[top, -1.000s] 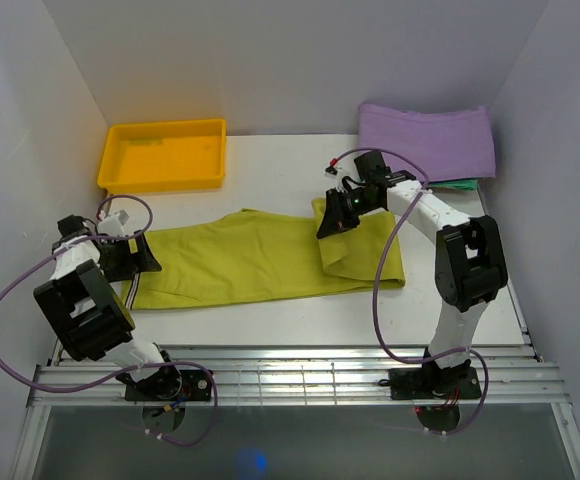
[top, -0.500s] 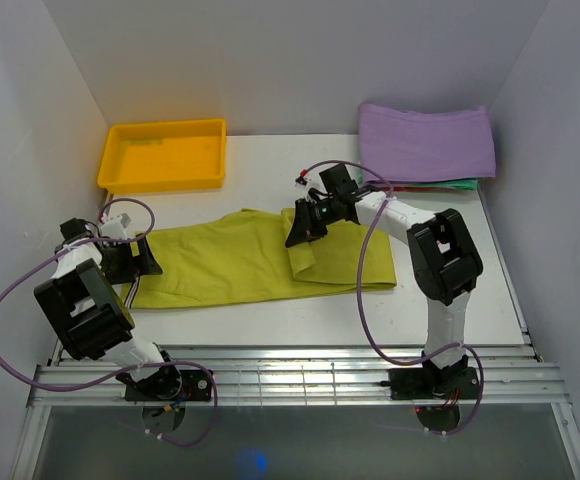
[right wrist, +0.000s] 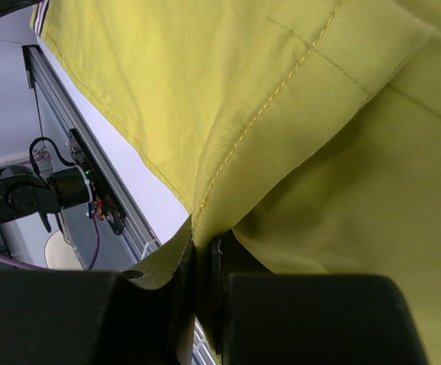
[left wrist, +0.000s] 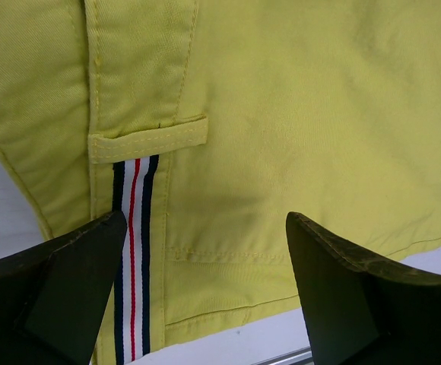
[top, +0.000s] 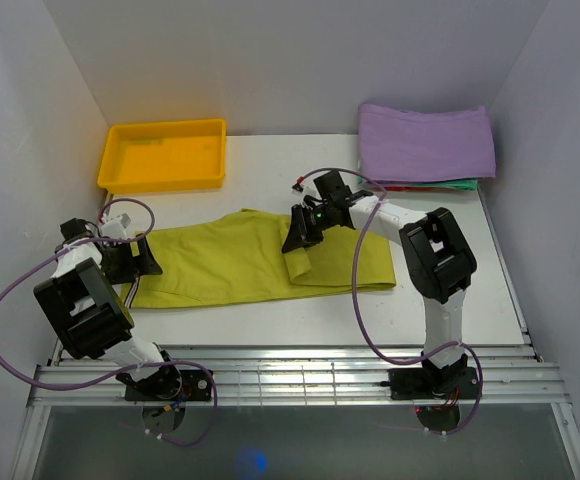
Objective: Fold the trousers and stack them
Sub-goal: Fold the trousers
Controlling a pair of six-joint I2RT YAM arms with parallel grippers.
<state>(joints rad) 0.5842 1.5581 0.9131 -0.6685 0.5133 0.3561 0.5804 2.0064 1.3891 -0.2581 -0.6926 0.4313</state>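
The right tool (top: 300, 237), pinching a fold of the chartreuse trousers (top: 232, 262) spread across the worktop (top: 270, 170), should carry it level, edges aligned, toward the waistband (left wrist: 131, 228), where the left tool (top: 138, 258) hovers spread.

trousers (top: 230, 262): 1 | yellow tray (top: 165, 157): 1 | purple cloth (top: 425, 140): 1 | left claw (left wrist: 205, 258), right claw (right wrist: 203, 255): 2

The trousers (left wrist: 296, 114) are matt twill cloth with a fine diagonal weave and raised seam stitching. The striped trim (left wrist: 133, 251) looks like smoother ribbon. The fingers (left wrist: 357, 304) on the left gripper (left wrist: 205, 220) are dull, grainy dark plastic. The yellow tray (top: 160, 182) is shiny plastic, the purple cloth (top: 427, 140) soft and matt.
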